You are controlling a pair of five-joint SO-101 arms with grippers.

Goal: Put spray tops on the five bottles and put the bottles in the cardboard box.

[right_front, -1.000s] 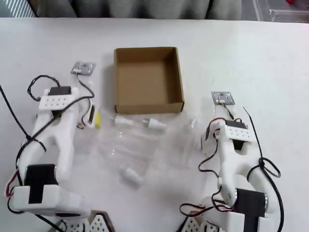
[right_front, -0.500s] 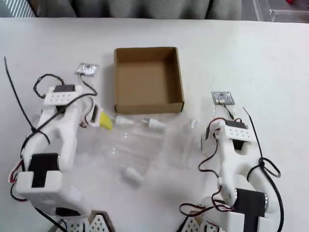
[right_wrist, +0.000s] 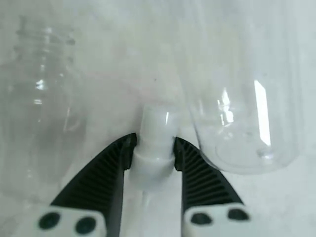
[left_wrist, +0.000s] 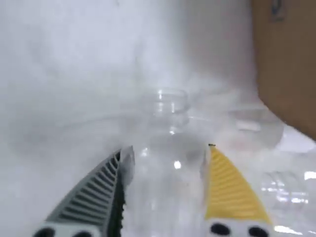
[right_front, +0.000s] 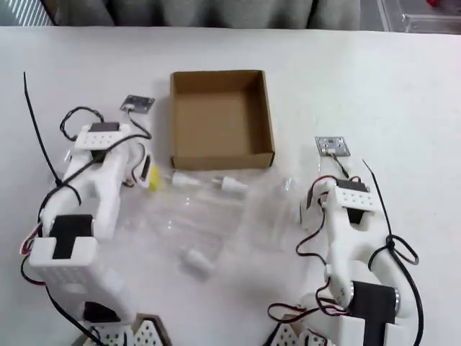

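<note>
1. We see a white table [right_front: 374, 86] carrying an open cardboard box [right_front: 222, 119].
2. Clear bottles [right_front: 209, 209] lie before the box, with a white spray top [right_front: 232, 185] and, we think, a cap [right_front: 196, 261].
3. The arms' small camera boards flank the box.

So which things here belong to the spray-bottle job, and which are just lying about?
Job: cardboard box; clear bottles; loose spray tops; spray top in the right hand; left hand astride a bottle.
Lying about: clear bin.
</note>
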